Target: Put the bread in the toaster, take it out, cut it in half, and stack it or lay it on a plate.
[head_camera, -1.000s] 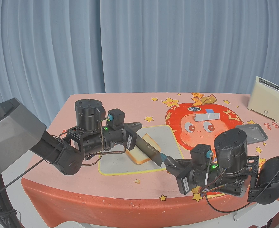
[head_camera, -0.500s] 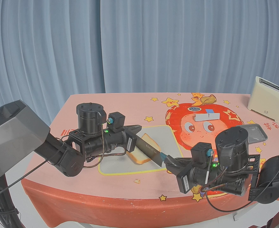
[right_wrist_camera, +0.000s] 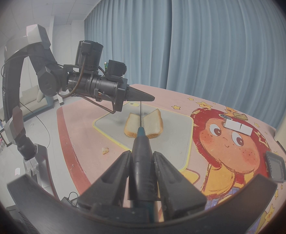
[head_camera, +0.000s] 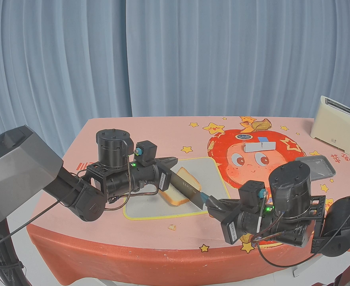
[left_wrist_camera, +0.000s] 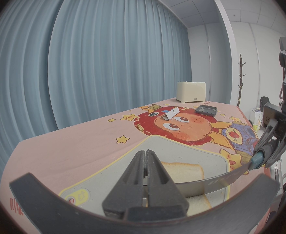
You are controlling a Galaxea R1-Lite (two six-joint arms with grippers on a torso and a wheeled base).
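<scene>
A slice of bread (head_camera: 178,195) lies on the pale cutting board (head_camera: 210,169) near the table's front left. A knife (head_camera: 188,188) with a teal handle stands edge-down across the middle of the bread (right_wrist_camera: 152,123). My right gripper (head_camera: 211,201) is shut on the knife handle (right_wrist_camera: 142,143), just off the board's front right corner. My left gripper (head_camera: 176,159) is shut with nothing between its fingers and rests on the back of the knife blade over the board's left side, just behind the bread (left_wrist_camera: 182,171). In the left wrist view the blade (left_wrist_camera: 211,184) crosses under the left gripper (left_wrist_camera: 146,153).
A cream toaster (head_camera: 335,124) stands at the table's far right. A dark grey plate (head_camera: 316,167) lies in front of it, beside my right arm. A white card (head_camera: 259,145) sits on the cartoon face. A crumb (head_camera: 171,227) lies near the front edge.
My left arm has sunk slightly toward the board and its shut gripper sits a little lower. Knife, bread and right gripper stay about where they were.
</scene>
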